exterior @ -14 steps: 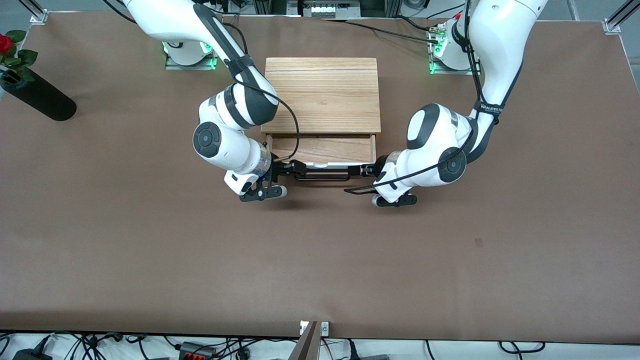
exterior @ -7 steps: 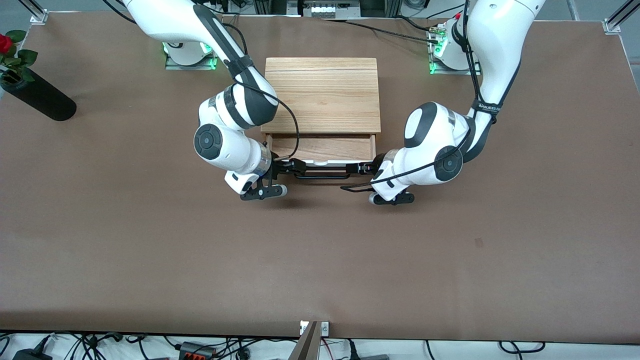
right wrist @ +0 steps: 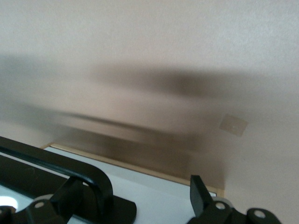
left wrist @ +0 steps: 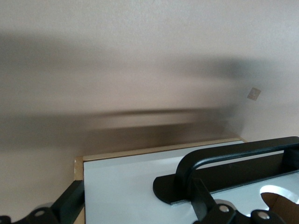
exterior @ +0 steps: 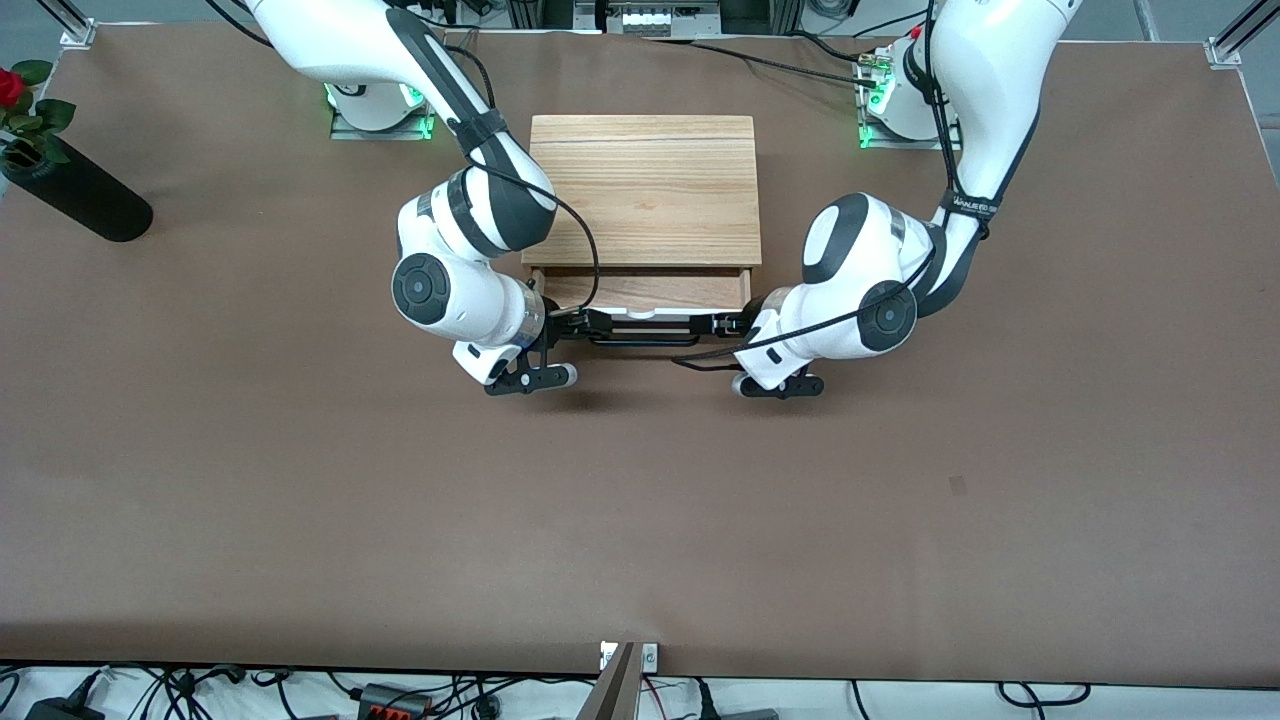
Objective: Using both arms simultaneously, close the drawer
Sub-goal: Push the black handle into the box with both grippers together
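The drawer (exterior: 645, 291) stands partly open from the light-wood cabinet (exterior: 645, 190), showing a narrow strip of wood floor. Its white front panel (left wrist: 126, 182) and black bar handle (exterior: 645, 336) face the front camera. My left gripper (exterior: 728, 323) is open at the panel's end toward the left arm, with one finger (left wrist: 70, 205) outside the drawer's edge and the other by the handle's foot (left wrist: 170, 189). My right gripper (exterior: 572, 325) is open at the other end of the panel (right wrist: 159, 205), with one finger (right wrist: 198, 193) near the drawer's edge and the other by the handle (right wrist: 88, 175).
A black vase (exterior: 75, 190) with a red rose (exterior: 10, 86) lies at the right arm's end of the table. Cables run along the table edge by the arm bases. Bare brown tabletop (exterior: 640, 520) lies nearer the front camera than the drawer.
Both grippers have moved toward the cabinet with the front panel between them. The drawer has slid in, and less of its wood floor shows.
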`<state>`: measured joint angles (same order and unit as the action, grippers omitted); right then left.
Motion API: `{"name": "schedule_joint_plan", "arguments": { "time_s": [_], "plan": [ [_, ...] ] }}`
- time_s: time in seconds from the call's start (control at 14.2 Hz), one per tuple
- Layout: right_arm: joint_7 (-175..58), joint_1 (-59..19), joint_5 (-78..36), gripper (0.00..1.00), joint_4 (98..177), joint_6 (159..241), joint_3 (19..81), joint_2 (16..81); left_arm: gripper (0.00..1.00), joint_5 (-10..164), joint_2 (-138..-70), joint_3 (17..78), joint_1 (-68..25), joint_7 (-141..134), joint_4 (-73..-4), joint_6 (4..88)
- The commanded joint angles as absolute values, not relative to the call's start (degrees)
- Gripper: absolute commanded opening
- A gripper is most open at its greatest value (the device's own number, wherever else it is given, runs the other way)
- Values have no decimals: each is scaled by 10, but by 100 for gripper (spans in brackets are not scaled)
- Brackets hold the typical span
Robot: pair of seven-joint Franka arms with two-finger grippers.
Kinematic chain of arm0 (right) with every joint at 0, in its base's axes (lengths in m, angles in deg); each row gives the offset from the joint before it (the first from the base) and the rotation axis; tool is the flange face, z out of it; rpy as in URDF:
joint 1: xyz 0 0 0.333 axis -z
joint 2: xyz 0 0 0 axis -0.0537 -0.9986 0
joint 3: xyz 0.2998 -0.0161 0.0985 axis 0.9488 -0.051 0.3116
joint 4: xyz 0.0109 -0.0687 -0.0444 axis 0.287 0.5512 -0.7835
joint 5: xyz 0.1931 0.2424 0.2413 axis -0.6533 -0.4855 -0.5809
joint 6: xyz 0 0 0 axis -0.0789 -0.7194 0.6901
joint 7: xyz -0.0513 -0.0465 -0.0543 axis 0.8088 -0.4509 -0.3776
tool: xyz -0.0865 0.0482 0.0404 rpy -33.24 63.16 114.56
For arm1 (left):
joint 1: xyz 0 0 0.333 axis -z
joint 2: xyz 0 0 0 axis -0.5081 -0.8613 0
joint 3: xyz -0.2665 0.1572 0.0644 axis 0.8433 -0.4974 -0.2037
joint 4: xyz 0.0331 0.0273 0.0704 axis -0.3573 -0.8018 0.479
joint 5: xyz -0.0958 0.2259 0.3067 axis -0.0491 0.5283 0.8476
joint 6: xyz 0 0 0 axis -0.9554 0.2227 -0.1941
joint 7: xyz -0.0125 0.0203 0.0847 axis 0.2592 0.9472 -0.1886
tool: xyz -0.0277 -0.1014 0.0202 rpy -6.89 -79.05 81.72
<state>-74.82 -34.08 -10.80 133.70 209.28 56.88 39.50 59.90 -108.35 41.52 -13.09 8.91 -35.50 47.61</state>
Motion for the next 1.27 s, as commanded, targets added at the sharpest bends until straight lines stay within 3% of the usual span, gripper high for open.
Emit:
{"name": "schedule_joint_plan", "arguments": {
  "time_s": [0.0,1.2],
  "plan": [
    [-748,-345,-115,100,1357,2056,569,415,100,607,-1051,416,-122,101,-391,475],
    [-747,-353,-115,100,1405,2012,569,459,100,607,-1006,416,-94,123,-454,476]
  ]
}}
